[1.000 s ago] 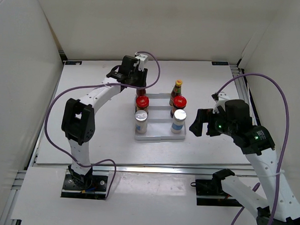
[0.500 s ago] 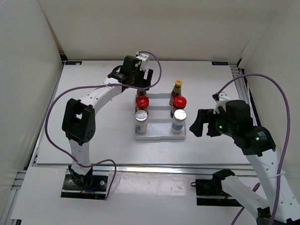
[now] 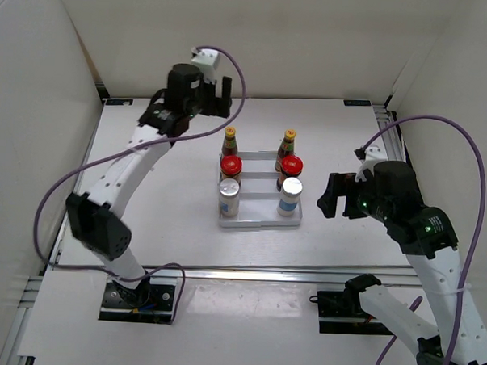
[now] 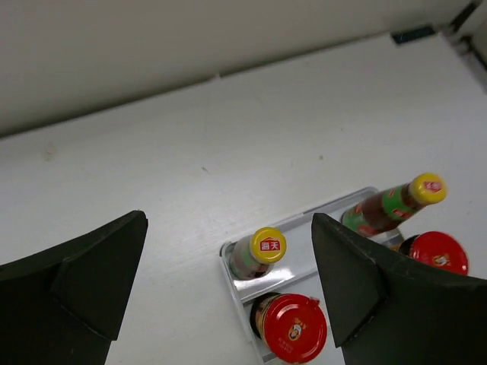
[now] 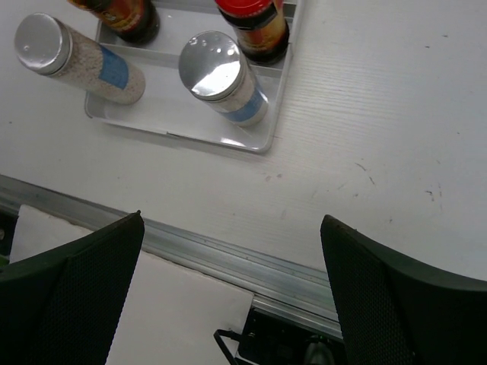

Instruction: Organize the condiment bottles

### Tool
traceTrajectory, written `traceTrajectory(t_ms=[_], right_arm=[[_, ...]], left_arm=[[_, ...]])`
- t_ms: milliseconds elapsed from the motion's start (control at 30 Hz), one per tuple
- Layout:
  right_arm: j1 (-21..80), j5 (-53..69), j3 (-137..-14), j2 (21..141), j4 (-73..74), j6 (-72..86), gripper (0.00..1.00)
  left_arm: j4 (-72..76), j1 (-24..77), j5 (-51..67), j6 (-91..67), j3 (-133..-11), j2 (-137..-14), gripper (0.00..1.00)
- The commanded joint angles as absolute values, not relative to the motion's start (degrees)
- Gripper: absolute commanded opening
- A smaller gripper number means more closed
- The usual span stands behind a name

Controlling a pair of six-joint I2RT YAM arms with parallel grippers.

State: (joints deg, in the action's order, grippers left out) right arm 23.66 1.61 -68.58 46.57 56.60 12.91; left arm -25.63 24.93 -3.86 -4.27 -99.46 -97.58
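1. Dark-red slim yellow-capped sauce bottle [image 3: 229,140] is standing released at the flat white tray's [image 3: 258,223] 11 o'clock corner.
2. Left gripper [image 4: 228,220] is rising away, wide and empty; right gripper [image 5: 232,219] is waiting wide.
3. Organizing is looking complete.

the left arm [image 3: 124,171] stretches far forward and high, its left gripper [image 3: 218,94] angled downward, jaws spread wide with nothing between them. the right arm [image 3: 435,268] is bent, the right gripper [image 3: 330,198] pointing left and seemingly downward, jaws equally wide and empty.

Six condiment bottles [image 3: 230,166] upright in three pairs
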Motion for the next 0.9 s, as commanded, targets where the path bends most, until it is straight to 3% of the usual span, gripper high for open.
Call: traceTrajectory(t_ms=[0, 433, 500, 633, 867], right_arm=[[23.7, -4.2, -70.7, 46.0, 57.1, 14.7, 1.00], [23.7, -17.9, -68.9, 52.5, 56.6, 28.1, 1.00], [23.7, -19.7, -69.6, 54.2, 57.5, 29.4, 1.00], [23.7, -22.5, -68.7, 54.1, 56.8, 30.2, 1.00], [23.7, -28.9, -64.4, 50.9, 55.3, 28.5, 1.00]], left_arm=[[-27.2, 22.9, -7.3, -4.8, -98.8, -85.5, 1.00], [-24.2, 20.4, -21.5, -5.9, -45.8, -39.3, 1.00], [-21.5, 22.2, -28.6, -5.7, -39.9, -34.5, 1.00], [-15.9, 23.9, -34.4, -3.8, -33.8, -24.5, 1.00], [-13.1, 26.0, -33.7, -4.8, -33.0, -25.9, 1.00]])
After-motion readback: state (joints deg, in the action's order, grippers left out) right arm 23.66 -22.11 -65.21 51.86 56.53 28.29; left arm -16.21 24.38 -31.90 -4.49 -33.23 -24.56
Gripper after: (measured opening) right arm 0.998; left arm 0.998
